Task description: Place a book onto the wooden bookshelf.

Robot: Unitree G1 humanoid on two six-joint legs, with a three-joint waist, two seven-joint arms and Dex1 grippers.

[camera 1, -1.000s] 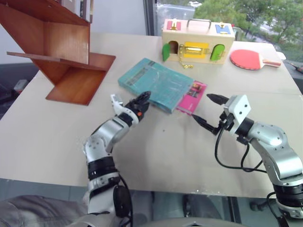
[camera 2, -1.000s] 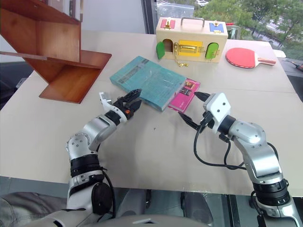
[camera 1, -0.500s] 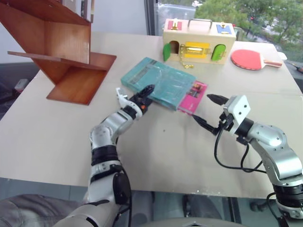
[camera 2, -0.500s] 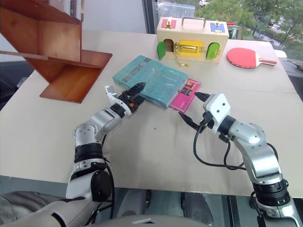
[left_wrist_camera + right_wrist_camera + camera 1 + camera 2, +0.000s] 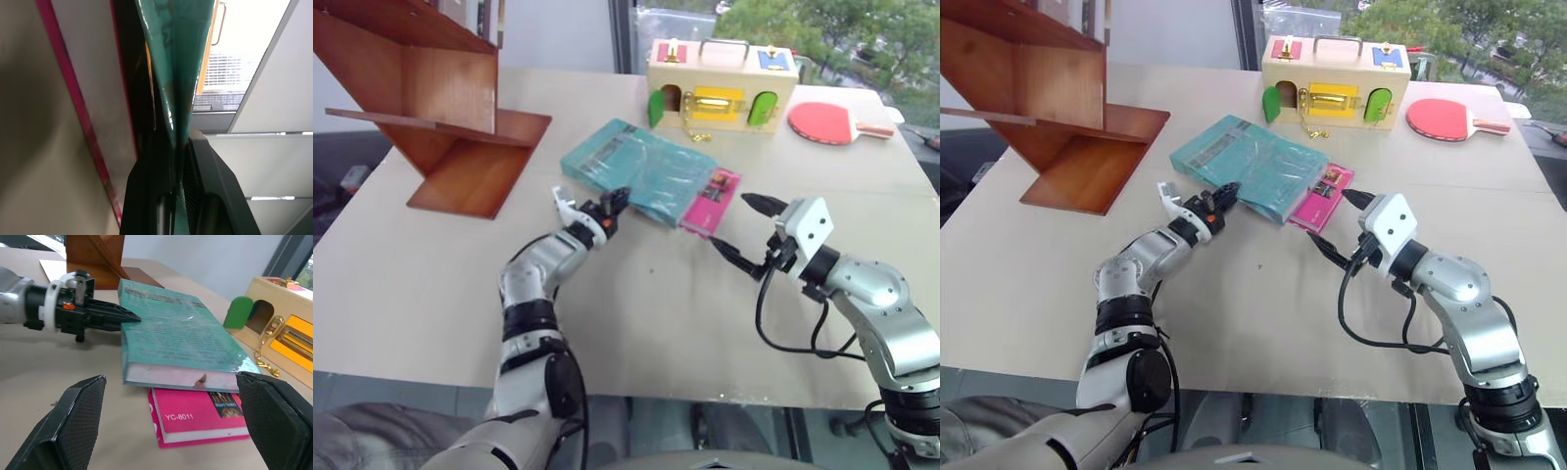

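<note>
My left gripper [image 5: 1224, 195] is pinching the near edge of the teal book's [image 5: 1252, 166] cover, fingers closed on it. My right gripper [image 5: 1334, 224] is hanging wide open beside the pink book [image 5: 1322, 199] lying under the teal one on the table [image 5: 1263, 294]. Beyond are sitting the bookshelf [image 5: 1058, 108], a toy box [image 5: 1335, 83] and a paddle [image 5: 1447, 119].
</note>
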